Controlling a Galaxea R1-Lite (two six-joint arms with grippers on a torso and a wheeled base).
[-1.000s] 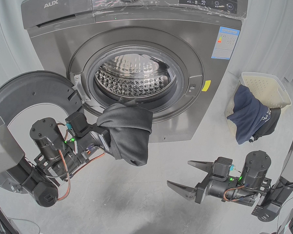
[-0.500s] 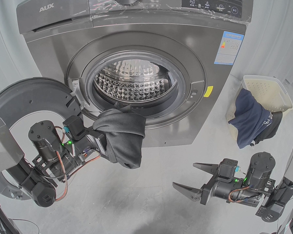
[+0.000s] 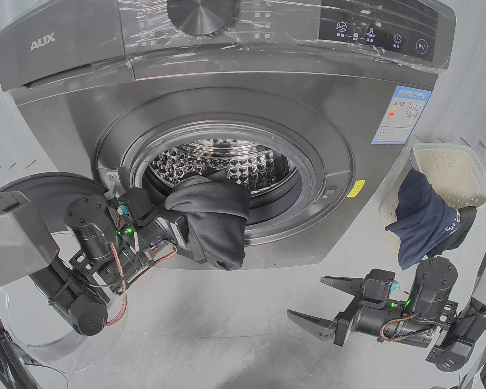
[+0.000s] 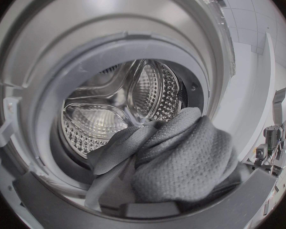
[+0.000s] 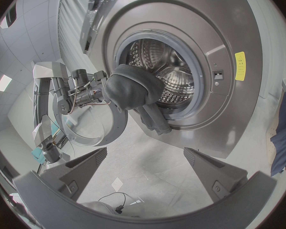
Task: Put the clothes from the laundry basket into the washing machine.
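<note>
Soft, light, floppy grey cloth [image 3: 216,217] hangs over left gripper [image 3: 174,234] at washer [image 3: 308,114] mouth, tail outside; grip hidden under it, can't tell; right gripper [image 3: 306,298] wide open, empty; best pinched at the bunch

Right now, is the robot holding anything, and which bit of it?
The left gripper holds a dark grey garment at the drum opening. The cloth bunches over the gripper, hiding the exact spot. The right gripper is open and empty.
</note>
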